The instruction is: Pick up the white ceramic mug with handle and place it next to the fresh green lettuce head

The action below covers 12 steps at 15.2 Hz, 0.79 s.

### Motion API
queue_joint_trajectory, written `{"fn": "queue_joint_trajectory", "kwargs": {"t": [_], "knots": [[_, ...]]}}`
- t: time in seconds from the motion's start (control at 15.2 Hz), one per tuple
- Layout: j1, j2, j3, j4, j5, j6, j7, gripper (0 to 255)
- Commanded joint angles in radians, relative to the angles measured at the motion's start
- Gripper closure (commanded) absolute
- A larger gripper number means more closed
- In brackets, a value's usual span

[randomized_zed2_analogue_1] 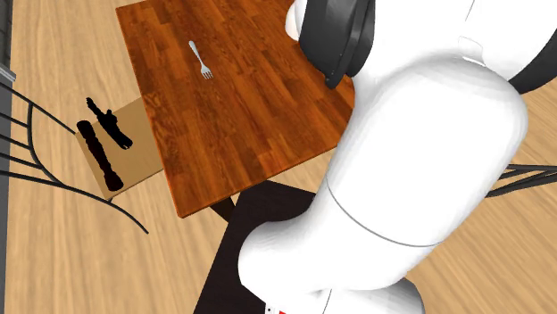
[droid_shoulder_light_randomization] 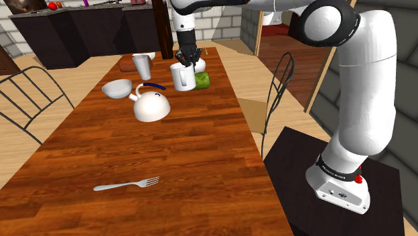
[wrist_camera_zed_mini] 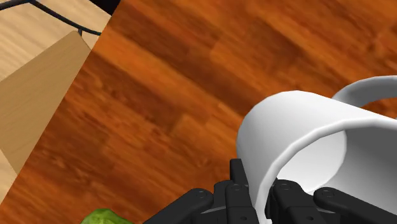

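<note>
Mug (droid_shoulder_light_randomization: 182, 76) rim between fingers (wrist_camera_zed_mini: 237, 175), beside lettuce (droid_shoulder_light_randomization: 203, 80)

Mug (droid_shoulder_light_randomization: 182, 76) just left of lettuce (droid_shoulder_light_randomization: 203, 80) in the shoulder view; kettle (droid_shoulder_light_randomization: 151, 106) before them; fork (droid_shoulder_light_randomization: 126, 184) nearest, on the surface (droid_shoulder_light_randomization: 174, 151).

White handled mug (droid_shoulder_light_randomization: 182, 76), upright, rim clasped in black gripper (wrist_camera_zed_mini: 257, 188), just beside green lettuce head (droid_shoulder_light_randomization: 202, 81), toward wooden table's (droid_shoulder_light_randomization: 167, 154) far end.
</note>
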Motion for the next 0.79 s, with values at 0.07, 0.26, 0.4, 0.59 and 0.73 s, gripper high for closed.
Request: {"fn": "queue_joint_trajectory", "kwargs": {"t": [0.07,0.26,0.4,0.59,0.73], "knots": [[0.024,0.186,-0.015,0.294,-0.035,-0.110,-0.020,255],[0.032,0.246,-0.022,0.369,-0.043,-0.125,-0.029,255],[0.023,0.224,-0.021,0.304,-0.040,-0.082,-0.029,255],[0.014,0.202,-0.020,0.225,-0.036,-0.025,-0.029,255],[0.009,0.192,-0.019,0.180,-0.034,0.009,-0.029,255]]}}
